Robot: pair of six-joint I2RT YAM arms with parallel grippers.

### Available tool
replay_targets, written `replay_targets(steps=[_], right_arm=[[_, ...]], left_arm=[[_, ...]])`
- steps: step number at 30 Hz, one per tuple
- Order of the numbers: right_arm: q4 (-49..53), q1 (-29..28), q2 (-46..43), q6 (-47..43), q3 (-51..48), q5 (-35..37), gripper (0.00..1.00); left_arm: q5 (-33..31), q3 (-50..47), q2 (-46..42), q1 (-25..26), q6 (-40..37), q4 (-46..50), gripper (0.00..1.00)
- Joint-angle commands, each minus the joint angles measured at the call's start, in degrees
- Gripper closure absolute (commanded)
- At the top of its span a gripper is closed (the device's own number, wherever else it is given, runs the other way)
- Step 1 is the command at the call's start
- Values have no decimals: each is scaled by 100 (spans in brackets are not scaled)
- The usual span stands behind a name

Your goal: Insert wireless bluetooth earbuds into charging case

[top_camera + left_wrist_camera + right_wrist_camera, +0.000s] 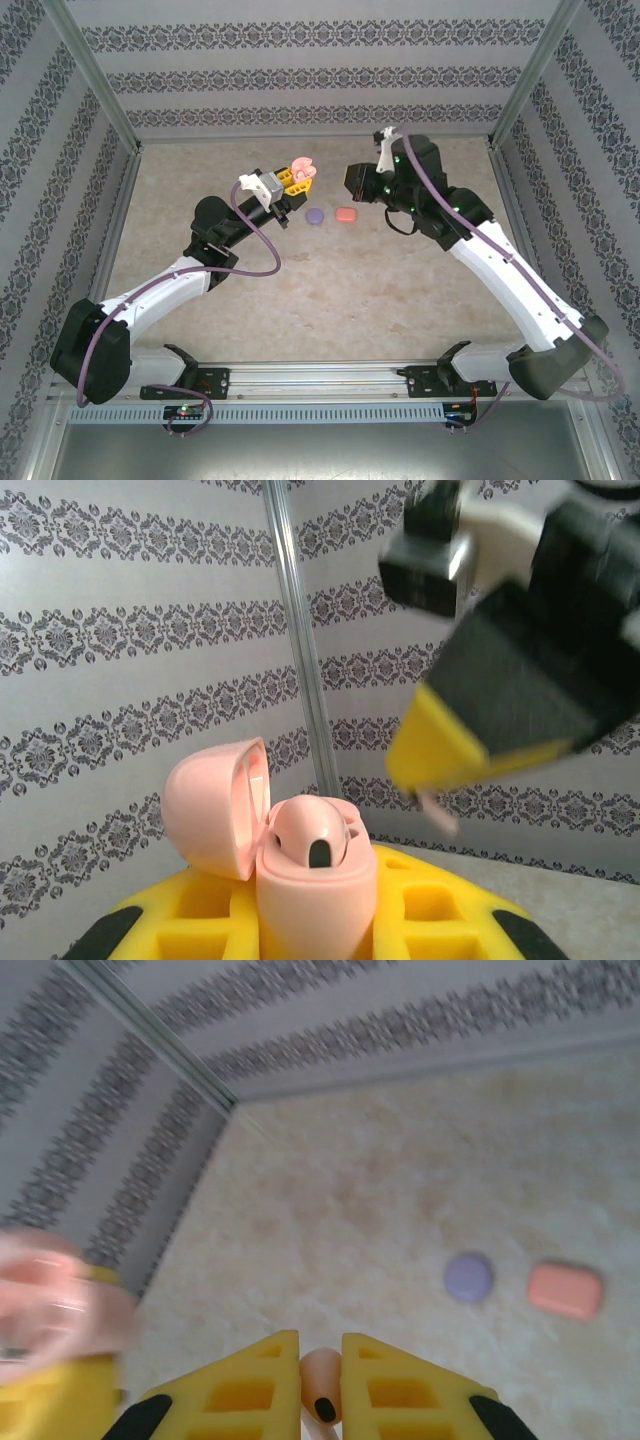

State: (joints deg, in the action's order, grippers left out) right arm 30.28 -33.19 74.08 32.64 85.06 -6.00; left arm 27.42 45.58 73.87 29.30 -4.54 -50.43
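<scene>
The left gripper (297,181) was closed on a pink charging case (315,900) and held it upright above the table (380,1190), with the lid (215,805) swung open and one pink earbud (305,832) sitting inside. Near to it, the right gripper (320,1348) pinched another pinkish earbud (320,1378) between its yellow fingers. Further out on the table, a purple case (468,1276) and an orange-red case (566,1291) lay side by side, not touching.

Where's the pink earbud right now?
The pink earbud is pinched in the right gripper, just right of the open pink case the left gripper holds.
</scene>
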Motion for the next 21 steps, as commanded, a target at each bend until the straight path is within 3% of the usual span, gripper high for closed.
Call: replay_targets(steps=[1, 8, 21], right_arm=[[-281, 23, -112, -98, 375, -335, 85], [-1217, -46, -67, -128, 390, -729, 85], [-3938, -457, -404, -234, -1211, -571, 85]], left_arm=[[87, 126, -50, 34, 0, -104, 100], [132, 187, 129, 43, 274, -308, 100], [235, 365, 425, 52, 726, -718, 100]])
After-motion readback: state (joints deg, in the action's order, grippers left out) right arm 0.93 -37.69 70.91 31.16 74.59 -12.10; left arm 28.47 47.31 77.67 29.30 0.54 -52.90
